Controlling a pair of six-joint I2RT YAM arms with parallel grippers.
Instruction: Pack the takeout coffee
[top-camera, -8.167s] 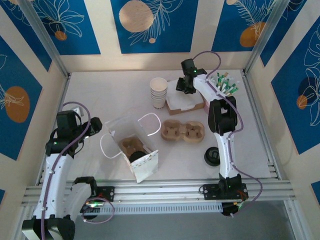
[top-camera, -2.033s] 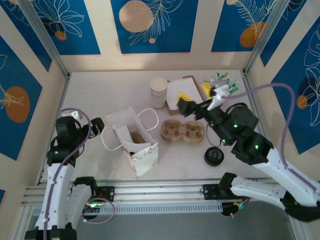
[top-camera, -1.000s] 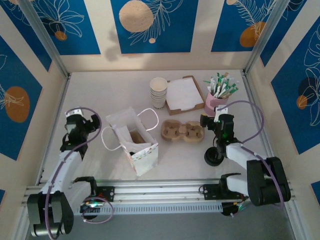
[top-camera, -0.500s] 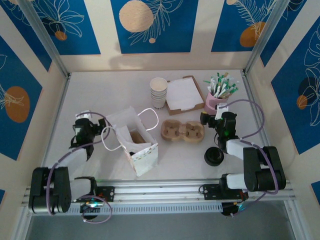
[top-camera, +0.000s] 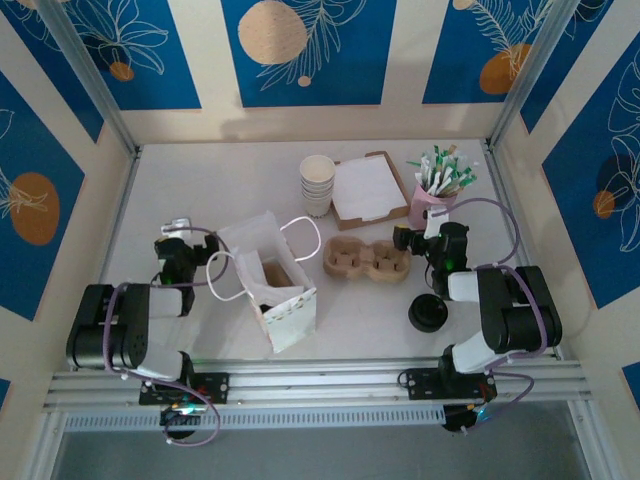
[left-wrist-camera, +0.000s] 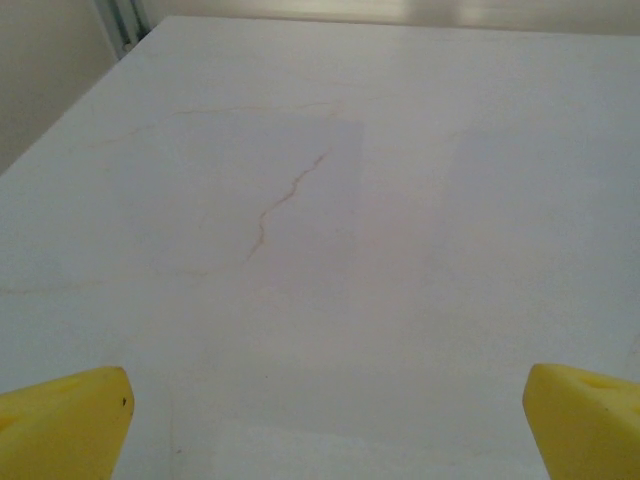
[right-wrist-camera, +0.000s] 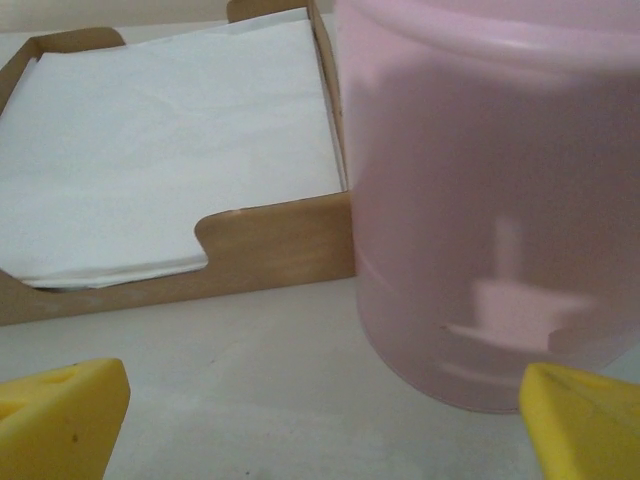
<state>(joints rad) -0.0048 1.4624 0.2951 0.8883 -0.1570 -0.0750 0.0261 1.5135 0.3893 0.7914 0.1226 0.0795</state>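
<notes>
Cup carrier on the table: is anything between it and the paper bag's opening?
No object stands between the cup carrier and the paper bag; only the bag's white handle loops into that gap. Another brown carrier already sits inside the bag's mouth.

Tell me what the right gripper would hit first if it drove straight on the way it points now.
Probably the pink cup: it stands close ahead, in line with the right side of the open right gripper. The napkin tray lies farther back on the left. Depth is uncertain.
</notes>
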